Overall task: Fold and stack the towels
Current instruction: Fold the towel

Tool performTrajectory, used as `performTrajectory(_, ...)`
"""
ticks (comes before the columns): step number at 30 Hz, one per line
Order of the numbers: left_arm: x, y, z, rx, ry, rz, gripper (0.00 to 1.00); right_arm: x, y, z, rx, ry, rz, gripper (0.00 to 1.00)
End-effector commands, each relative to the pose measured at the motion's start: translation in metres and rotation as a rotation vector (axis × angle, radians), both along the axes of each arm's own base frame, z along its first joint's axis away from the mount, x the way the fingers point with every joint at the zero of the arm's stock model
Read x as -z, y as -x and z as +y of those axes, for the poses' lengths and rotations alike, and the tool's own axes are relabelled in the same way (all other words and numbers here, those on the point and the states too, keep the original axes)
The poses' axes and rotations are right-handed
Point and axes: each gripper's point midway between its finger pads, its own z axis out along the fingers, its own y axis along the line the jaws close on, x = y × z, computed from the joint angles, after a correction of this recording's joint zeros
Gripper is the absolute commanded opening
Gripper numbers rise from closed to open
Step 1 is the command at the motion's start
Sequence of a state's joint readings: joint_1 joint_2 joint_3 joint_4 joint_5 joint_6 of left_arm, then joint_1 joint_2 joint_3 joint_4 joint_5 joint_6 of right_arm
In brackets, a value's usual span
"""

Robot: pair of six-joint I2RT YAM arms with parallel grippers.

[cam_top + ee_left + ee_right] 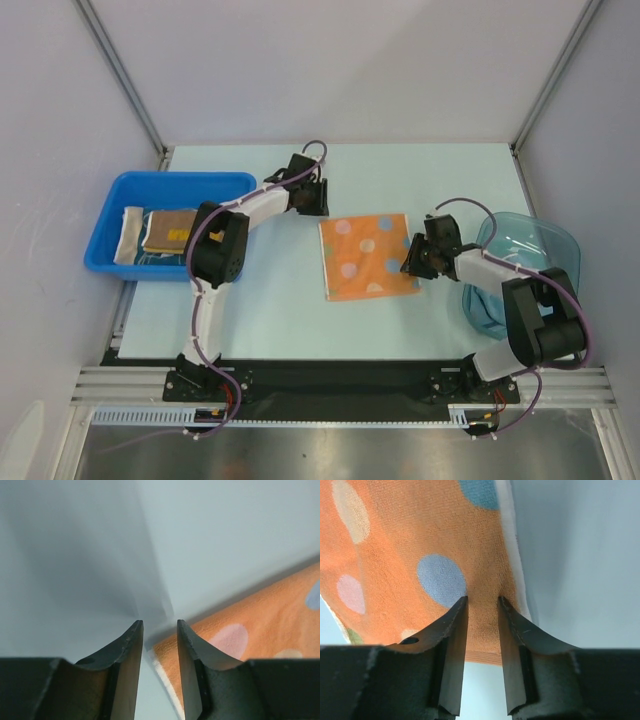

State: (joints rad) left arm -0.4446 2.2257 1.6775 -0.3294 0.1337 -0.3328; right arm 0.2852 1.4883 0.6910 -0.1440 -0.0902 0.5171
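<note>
One orange towel (pixel 366 258) with pale dots lies spread flat, a single layer, in the middle of the table (pixel 270 310), between the two arms.

The left gripper (pixel 318 205) is at the towel's far-left corner. In the left wrist view its two fingers (pixel 127 655) stand parted with a narrow gap. The white-hemmed corner lies just under that gap and beside the right finger, and nothing is clamped between them.

The right gripper (pixel 410 262) is at the towel's right edge, towards the near corner. In the right wrist view its two fingers (pixel 452 640) are both just left of the white hem, with orange cloth filling the gap between the tips. The cloth puckers slightly at the tips. Whether the jaws are pressing on it or only standing over it cannot be told.

One blue bin (pixel 180 180) sits at the left side of the table. It holds two folded towels that can be made out. A pale towel (pixel 129 235) lies along the bin's left side, and a brown towel (pixel 168 230) with a yellow patch lies just right of it, touching it. A thin strip of something else shows at their near edge, too small to name.

One clear blue tub (pixel 545 240) stands at the right side of the table, behind the right arm. A blue cloth can be seen inside it.
</note>
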Motion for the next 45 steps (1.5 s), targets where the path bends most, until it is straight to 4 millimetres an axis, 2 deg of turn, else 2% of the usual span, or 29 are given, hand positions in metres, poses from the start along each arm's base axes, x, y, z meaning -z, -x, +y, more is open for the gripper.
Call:
performTrajectory(1,-0.026,-0.001,-0.011,0.128,0.012,-0.059,0.4,-0.008,0.009,0.003,-0.045,0.004,0.055,0.36)
performTrajectory(3,-0.036,0.005,-0.015,0.207,0.025,-0.075,0.43,-0.026,-0.006,0.002,-0.111,-0.02,0.015,0.4)
performTrajectory(4,-0.047,0.006,-0.014,0.258,0.011,-0.111,0.46,-0.049,-0.021,0.012,-0.223,-0.042,-0.049,0.43)
performTrajectory(5,-0.051,0.008,-0.014,0.287,0.008,-0.123,0.47,-0.048,-0.031,0.007,-0.256,-0.032,-0.039,0.45)
performTrajectory(6,-0.053,0.01,-0.015,0.34,-0.002,-0.143,0.48,-0.048,-0.032,0.001,-0.277,-0.008,0.001,0.46)
performTrajectory(7,-0.052,0.013,-0.013,0.36,-0.011,-0.134,0.5,-0.074,-0.057,0.004,-0.347,0.01,-0.082,0.48)
performTrajectory(8,-0.051,0.016,-0.013,0.371,-0.01,-0.124,0.5,-0.065,-0.065,0.003,-0.384,0.005,-0.056,0.48)
performTrajectory(9,-0.051,0.015,-0.013,0.401,-0.024,-0.134,0.51,-0.071,-0.074,-0.004,-0.39,-0.007,-0.063,0.5)
performTrajectory(10,-0.047,0.018,-0.012,0.427,-0.035,-0.126,0.53,-0.082,-0.091,-0.004,-0.428,-0.006,-0.115,0.51)
performTrajectory(11,-0.047,0.018,-0.013,0.437,-0.034,-0.127,0.54,-0.089,-0.099,0.0,-0.455,-0.05,-0.137,0.52)
performTrajectory(12,-0.047,0.017,-0.013,0.45,-0.035,-0.13,0.55,-0.072,-0.1,-0.005,-0.483,-0.067,-0.079,0.52)
performTrajectory(13,-0.047,0.016,-0.013,0.449,-0.038,-0.129,0.55,-0.07,-0.105,-0.004,-0.514,-0.068,-0.069,0.52)
performTrajectory(14,-0.045,0.014,-0.012,0.449,-0.039,-0.126,0.55,-0.085,-0.125,-0.005,-0.565,-0.032,-0.131,0.52)
performTrajectory(15,-0.048,0.012,-0.014,0.454,-0.038,-0.133,0.55,-0.064,-0.121,-0.005,-0.594,-0.043,-0.052,0.53)
performTrajectory(17,-0.046,0.007,-0.009,0.439,-0.047,-0.136,0.58,-0.07,-0.136,-0.004,-0.664,-0.039,-0.094,0.55)
performTrajectory(20,-0.05,0.0,-0.008,0.457,-0.04,-0.139,0.59,-0.056,-0.147,-0.008,-0.688,-0.086,-0.071,0.55)
performTrajectory(21,-0.038,0.003,-0.005,0.471,-0.058,-0.105,0.59,-0.064,-0.158,-0.011,-0.691,-0.077,-0.088,0.54)
performTrajectory(22,-0.036,0.003,-0.003,0.479,-0.068,-0.095,0.59,-0.047,-0.16,-0.013,-0.694,-0.086,-0.047,0.52)
performTrajectory(23,-0.029,0.006,-0.002,0.502,-0.08,-0.074,0.59,-0.053,-0.166,-0.017,-0.716,-0.079,-0.064,0.49)
performTrajectory(25,-0.024,0.009,0.001,0.523,-0.098,-0.053,0.59,-0.037,-0.167,-0.017,-0.74,-0.11,-0.031,0.46)
performTrajectory(27,-0.02,0.012,0.003,0.556,-0.111,-0.045,0.59,-0.033,-0.17,-0.02,-0.759,-0.122,-0.029,0.44)
performTrajectory(28,-0.016,0.012,0.004,0.562,-0.117,-0.039,0.59,-0.023,-0.168,-0.02,-0.767,-0.135,-0.009,0.43)
performTrajectory(32,-0.008,0.015,0.003,0.606,-0.113,-0.027,0.59,-0.009,-0.168,-0.024,-0.794,-0.14,0.017,0.43)
performTrajectory(40,0.002,0.01,0.007,0.615,-0.137,-0.016,0.57,-0.008,-0.173,-0.014,-0.84,-0.204,-0.021,0.4)
performTrajectory(45,0.005,0.009,0.005,0.634,-0.126,0.007,0.53,-0.007,-0.177,-0.012,-0.847,-0.215,-0.032,0.33)
